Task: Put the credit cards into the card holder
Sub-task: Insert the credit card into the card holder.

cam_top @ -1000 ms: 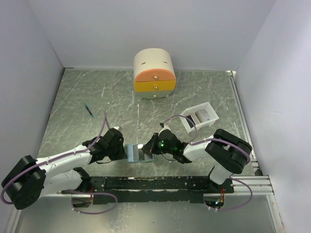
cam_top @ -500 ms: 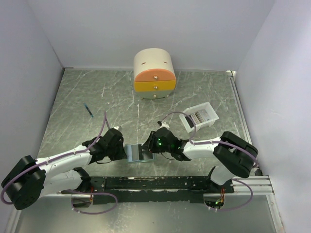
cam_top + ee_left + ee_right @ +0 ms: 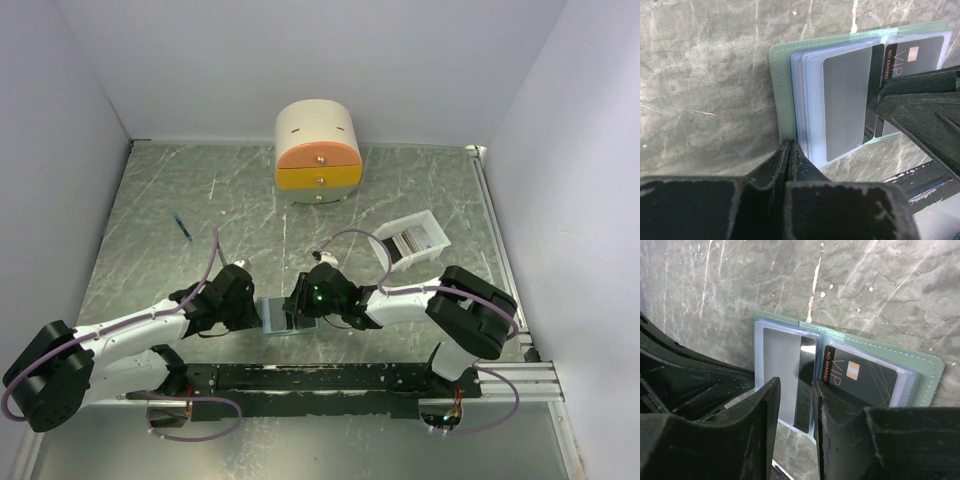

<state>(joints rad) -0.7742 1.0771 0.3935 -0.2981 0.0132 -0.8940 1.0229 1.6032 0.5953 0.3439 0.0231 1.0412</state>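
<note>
The card holder lies open on the table between my two grippers, its grey-green cover down and pale blue pockets up. A grey card sits in one pocket and a black VIP card in the other. Along the grey card's inner side shows the edge of a dark card. My right gripper is open, its fingers straddling that dark edge and gripping nothing. My left gripper is shut, tips resting on the cover's near edge. More credit cards lie in the white tray.
The white tray stands to the back right of the holder. A round cream-and-orange drawer box sits at the back centre. A small blue pen lies to the left. Walls close in both sides.
My right gripper has opened and shifted a little left over the card holder. The left gripper and the holder have stayed put.
</note>
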